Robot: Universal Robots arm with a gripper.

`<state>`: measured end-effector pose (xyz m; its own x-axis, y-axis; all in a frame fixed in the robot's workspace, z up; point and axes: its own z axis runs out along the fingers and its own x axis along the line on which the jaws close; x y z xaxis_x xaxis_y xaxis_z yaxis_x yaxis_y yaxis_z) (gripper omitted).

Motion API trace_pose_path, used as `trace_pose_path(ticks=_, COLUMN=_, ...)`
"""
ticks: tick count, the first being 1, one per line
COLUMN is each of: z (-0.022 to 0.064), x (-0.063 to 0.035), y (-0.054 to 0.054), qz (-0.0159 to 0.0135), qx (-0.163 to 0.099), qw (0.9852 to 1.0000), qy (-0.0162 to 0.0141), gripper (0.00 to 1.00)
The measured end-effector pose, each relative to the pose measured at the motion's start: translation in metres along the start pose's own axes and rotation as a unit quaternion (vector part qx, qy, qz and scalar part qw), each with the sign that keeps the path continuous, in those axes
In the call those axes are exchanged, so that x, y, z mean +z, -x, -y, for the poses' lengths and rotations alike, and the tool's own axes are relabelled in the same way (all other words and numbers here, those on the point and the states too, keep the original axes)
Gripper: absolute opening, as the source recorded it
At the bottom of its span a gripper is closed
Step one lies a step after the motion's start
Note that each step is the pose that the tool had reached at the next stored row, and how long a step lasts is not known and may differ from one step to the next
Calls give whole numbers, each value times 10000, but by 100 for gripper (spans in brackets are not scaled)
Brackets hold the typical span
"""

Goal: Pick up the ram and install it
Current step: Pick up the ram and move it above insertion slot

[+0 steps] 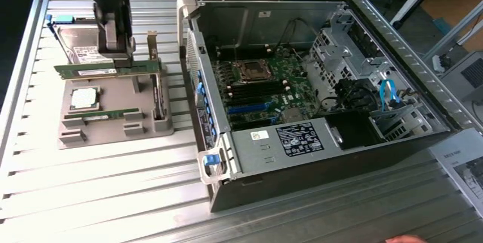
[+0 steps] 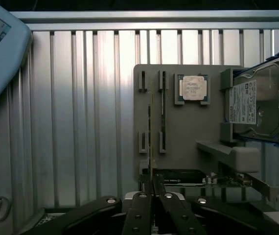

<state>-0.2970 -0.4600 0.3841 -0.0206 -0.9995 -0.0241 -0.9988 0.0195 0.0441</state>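
Gripper [image 1: 121,56] pinches ram [image 1: 87,70] (one green stick of two) above grey tray [image 1: 113,99].

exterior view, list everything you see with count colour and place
table: 1, silver slats, under everything
tray: 1, grey, exterior view's left
computer case: 1, black, open, exterior view's right
ram: 1, green, over the tray, gripped
second ram stick: 1, green, lying in tray
processor: 1, silver, in tray
hard drive: 1, silver, tray's far end
expansion card: 1, dark, upright at tray's case side
end effector: 1, black, shut on the ram
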Motion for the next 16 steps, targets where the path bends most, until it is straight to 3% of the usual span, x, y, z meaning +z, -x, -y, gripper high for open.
trace_pose_path(ticks=16, z=480, x=-21, y=10, qz=0, qx=-1, qw=10000, qy=5, gripper=12)
